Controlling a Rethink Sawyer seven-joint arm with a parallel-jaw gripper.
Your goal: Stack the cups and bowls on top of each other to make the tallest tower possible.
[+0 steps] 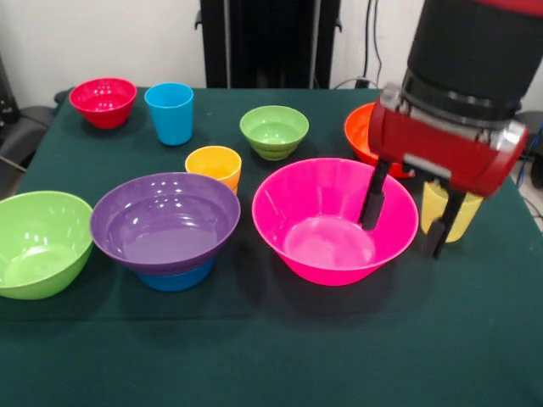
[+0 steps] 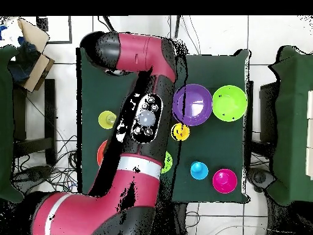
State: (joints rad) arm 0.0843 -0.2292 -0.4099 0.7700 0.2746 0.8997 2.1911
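Observation:
My gripper [image 1: 402, 237] is open and is held up in the air in front of the big pink bowl [image 1: 322, 229], both fingers outside it. The pale yellow cup [image 1: 458, 214] stands behind the right finger; it also shows in the overhead view [image 2: 107, 119]. The orange bowl [image 1: 360, 134] is partly hidden behind the gripper. The purple bowl [image 1: 165, 219] sits on the mid blue bowl [image 1: 176, 276]. The big lime green bowl [image 1: 38, 242], orange-yellow cup [image 1: 214, 164], small green bowl [image 1: 273, 131], sky blue cup [image 1: 170, 112] and small red bowl [image 1: 103, 102] stand alone.
In the overhead view the arm [image 2: 143, 122] covers the pink bowl and the gripper. The purple bowl [image 2: 192, 104] and lime green bowl [image 2: 230, 103] lie beside it. The dark green table cloth [image 1: 271, 356] shows in front of the bowls.

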